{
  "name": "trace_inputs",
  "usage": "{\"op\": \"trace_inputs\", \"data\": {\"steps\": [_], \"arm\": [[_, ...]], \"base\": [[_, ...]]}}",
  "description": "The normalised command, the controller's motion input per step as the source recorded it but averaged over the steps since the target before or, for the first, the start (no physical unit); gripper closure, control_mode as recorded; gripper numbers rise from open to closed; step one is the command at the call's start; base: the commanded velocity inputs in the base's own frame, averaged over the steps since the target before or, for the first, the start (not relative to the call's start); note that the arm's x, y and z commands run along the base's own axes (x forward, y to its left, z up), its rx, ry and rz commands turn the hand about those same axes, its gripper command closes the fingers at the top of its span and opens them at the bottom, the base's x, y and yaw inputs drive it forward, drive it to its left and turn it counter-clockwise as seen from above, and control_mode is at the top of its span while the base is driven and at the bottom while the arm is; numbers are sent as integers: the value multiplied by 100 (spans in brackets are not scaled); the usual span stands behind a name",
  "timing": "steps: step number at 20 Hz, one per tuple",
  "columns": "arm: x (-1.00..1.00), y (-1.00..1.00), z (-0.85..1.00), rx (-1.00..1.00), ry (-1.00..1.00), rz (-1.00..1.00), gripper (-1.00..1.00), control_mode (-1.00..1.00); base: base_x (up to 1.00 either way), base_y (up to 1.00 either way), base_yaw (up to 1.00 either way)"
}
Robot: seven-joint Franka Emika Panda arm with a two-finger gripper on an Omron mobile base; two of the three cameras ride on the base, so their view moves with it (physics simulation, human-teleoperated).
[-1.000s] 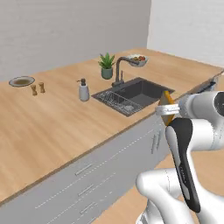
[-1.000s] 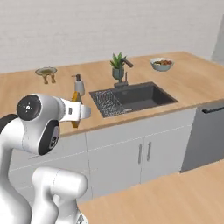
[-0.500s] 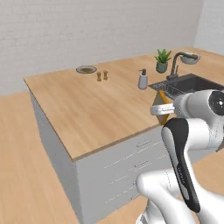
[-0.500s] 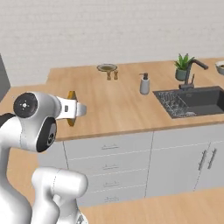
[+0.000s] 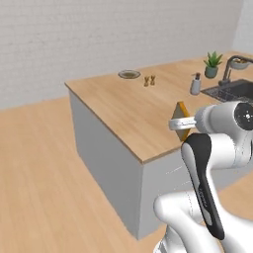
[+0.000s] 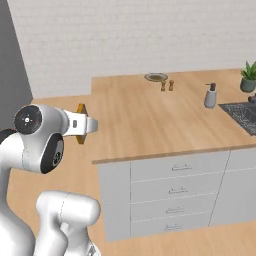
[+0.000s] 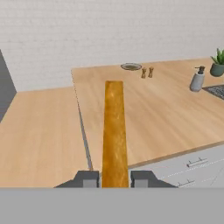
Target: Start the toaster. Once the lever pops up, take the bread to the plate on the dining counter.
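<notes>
My gripper (image 7: 114, 178) is shut on the bread (image 7: 114, 127), a tan-crusted slice seen edge-on between the fingertips. From the base cameras the bread (image 5: 180, 124) (image 6: 81, 116) stands upright in the gripper (image 5: 179, 123) (image 6: 86, 125), at the near edge of the light-wood dining counter (image 5: 123, 106) (image 6: 150, 120) (image 7: 166, 118). The round grey plate (image 5: 129, 74) (image 6: 156, 77) (image 7: 131, 66) lies at the counter's far edge, well beyond the bread. The toaster is out of view.
Two small shakers (image 5: 149, 80) (image 6: 167, 85) (image 7: 147, 72) stand just right of the plate. Further right are a soap dispenser (image 5: 196, 85) (image 6: 210, 96) (image 7: 197, 79), a potted plant (image 5: 212, 64) (image 7: 217, 63) and the dark sink (image 5: 232, 90). Open wooden floor lies left of the counter's end.
The base has driven along the counter, so the whole scene has slid right and the counter's left end has come into view. The bread stays held in the gripper.
</notes>
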Motion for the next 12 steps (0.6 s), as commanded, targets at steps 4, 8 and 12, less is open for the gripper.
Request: {"op": "trace_inputs", "data": {"steps": [4,8,12], "arm": [[0,0,0,0,0,0,100,100],[0,0,0,0,0,0,100,100],[0,0,0,0,0,0,100,100]], "base": [[8,100,7],[47,100,7],[99,100,1]]}}
